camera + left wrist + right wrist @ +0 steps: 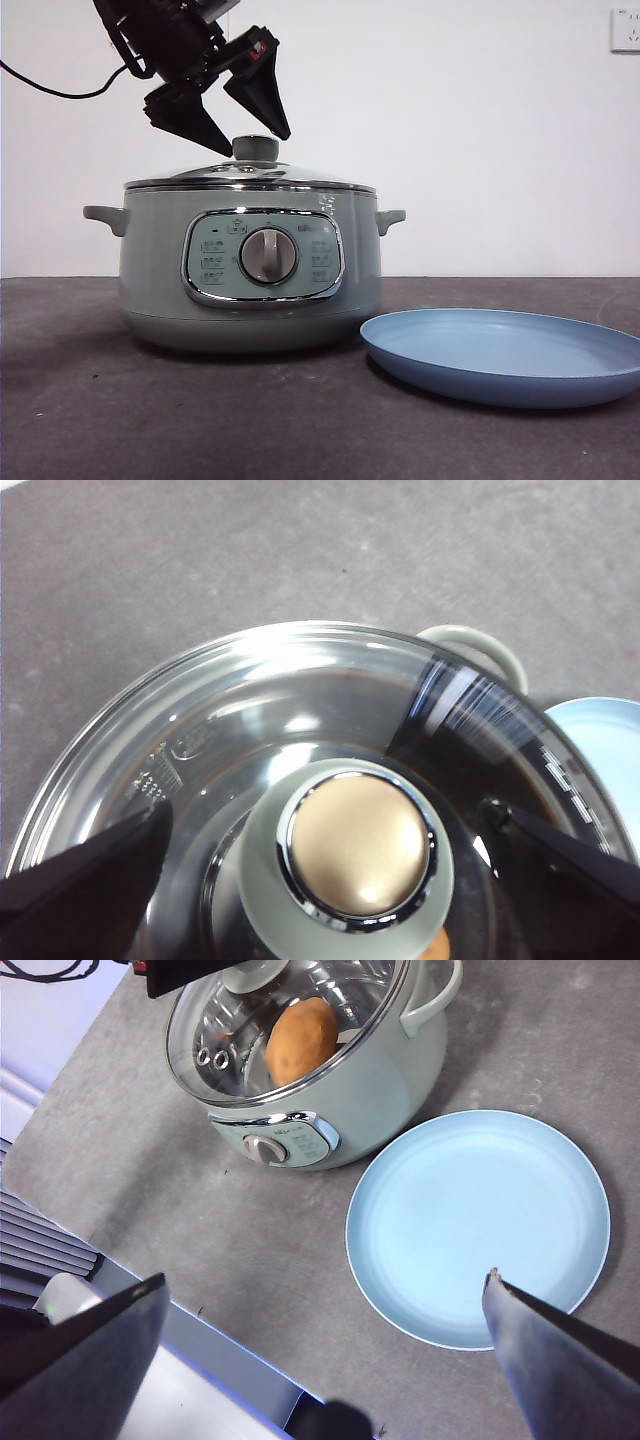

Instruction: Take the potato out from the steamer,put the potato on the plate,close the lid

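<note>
Far left in the front view: a side handle (105,216) of the sage-green steamer (160,270), standing on the dark grey table (80,400).

Above the steamer's left half: the left gripper (250,133), hanging tilted from the top edge, jaws spread apart, tips either side of and just over the pale green knob (256,148). Not touching the knob as far as can be told. Same from the left wrist view: left gripper (330,825) with one dark jaw on each side of the knob (350,845), gold-coloured cap inside a chrome ring, nothing clamped.

Under the knob: the glass lid (205,174) with chrome rim, seated closed on the pot. On the pot's face: chrome-framed control panel (212,260) and silver dial (268,256).

Inside the steamer, seen through the glass from the right wrist view: the potato (301,1040), orange-brown, lying beneath the lid (215,1035).

Right of the steamer, just beside its base: the light-blue plate (500,352), flat on the table, bare.

High off to the plate's side, out of the front view: the right gripper (325,1310), jaws wide apart, holding nothing, well clear of the steamer (380,1090) and plate (478,1222).

Top right corner of the front view: a white wall socket (626,28).
</note>
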Action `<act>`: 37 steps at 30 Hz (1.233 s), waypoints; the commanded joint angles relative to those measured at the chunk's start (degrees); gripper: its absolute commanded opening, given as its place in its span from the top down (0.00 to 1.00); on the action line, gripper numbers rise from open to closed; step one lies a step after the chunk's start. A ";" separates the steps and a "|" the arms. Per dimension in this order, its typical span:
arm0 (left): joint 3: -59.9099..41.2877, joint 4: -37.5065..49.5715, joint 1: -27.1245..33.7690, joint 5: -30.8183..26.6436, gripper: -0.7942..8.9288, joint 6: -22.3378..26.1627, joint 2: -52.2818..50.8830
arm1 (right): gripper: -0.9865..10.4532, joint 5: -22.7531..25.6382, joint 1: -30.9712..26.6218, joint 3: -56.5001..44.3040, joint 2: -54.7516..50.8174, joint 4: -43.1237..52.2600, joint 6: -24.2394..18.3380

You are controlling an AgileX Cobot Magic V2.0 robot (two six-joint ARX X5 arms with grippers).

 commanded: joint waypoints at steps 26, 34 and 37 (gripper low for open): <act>-0.11 -2.40 -2.10 -3.13 0.70 1.14 0.57 | 0.36 -0.13 0.13 0.11 -0.09 0.59 0.87; -0.09 -1.31 -2.14 -3.08 0.93 0.94 0.55 | 0.37 -0.11 0.13 0.11 -0.09 0.76 1.01; 0.07 -1.29 -1.84 -3.06 0.93 0.90 -0.11 | 0.37 -0.13 0.13 0.11 -0.09 2.93 2.12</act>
